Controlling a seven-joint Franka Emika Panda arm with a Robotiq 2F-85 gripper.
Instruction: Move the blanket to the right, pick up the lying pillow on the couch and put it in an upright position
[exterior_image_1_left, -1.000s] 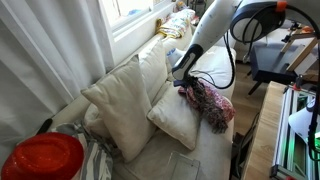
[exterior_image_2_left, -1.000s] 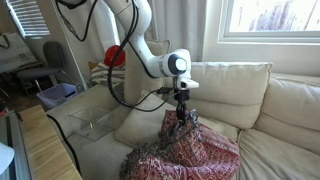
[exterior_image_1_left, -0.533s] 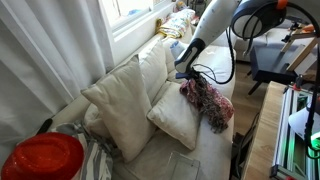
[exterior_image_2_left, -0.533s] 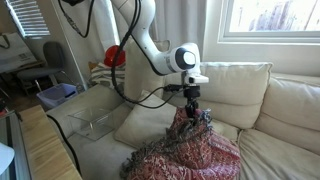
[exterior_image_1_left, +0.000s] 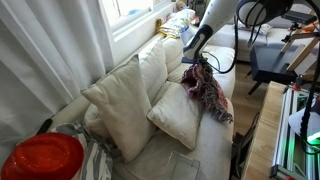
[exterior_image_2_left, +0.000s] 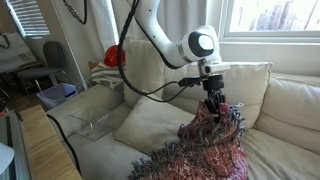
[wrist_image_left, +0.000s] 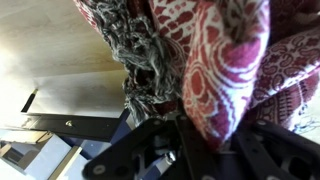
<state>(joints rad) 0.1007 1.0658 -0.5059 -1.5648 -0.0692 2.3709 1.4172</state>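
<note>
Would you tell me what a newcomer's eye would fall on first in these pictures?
The red patterned blanket hanging from the gripper above the couch catches the eye first. Next comes the cream pillow lying flat on the seat beside it, and a bright red object in the near corner of an exterior view.

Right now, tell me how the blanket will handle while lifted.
Probably floppy: the blanket hangs in folds from the gripper. Likely light, since one bunched pinch lifts it. Its trailing edge may drag over the lying pillow.
</note>
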